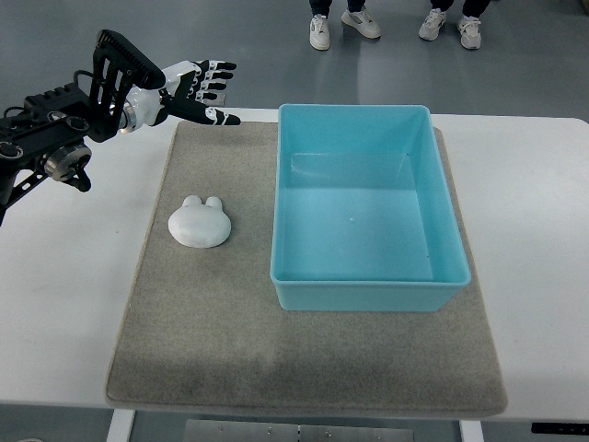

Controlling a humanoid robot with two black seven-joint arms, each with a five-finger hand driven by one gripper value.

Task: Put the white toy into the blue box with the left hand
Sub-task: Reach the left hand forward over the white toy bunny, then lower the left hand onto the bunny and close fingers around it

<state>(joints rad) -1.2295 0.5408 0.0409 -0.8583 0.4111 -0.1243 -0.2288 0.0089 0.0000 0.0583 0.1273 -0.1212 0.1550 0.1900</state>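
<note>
Metalwork of the left arm is seen entering from the picture's left edge at about ten o'clock, dark and jointed, with a black slotted bracket above the wrist. At its end the left hand is held above the far left corner of the mat, its black-and-white fingers spread and extended toward three o'clock, the thumb pointing along the mat's far edge. Nothing is grasped by it; the hand is released and well apart from the toy.

A grey felt mat is laid across the middle of the white worktop, and both task objects are carried on it. The white toy, a rounded rabbit-shaped figure with two short ears directed toward twelve o'clock, is lying flat on the mat's left half, at roughly six o'clock from the hand. It is set near the blue box but is not touching it; a strip of bare mat is seen between them.

The blue box, a rectangular light-blue plastic bin, is placed upright on the mat at three o'clock from the toy, its far right corner reaching just past the mat's edge. Its interior is shown open from above.

Beyond the worktop, at twelve to one o'clock, the shoes of two persons are seen on the grey floor.
</note>
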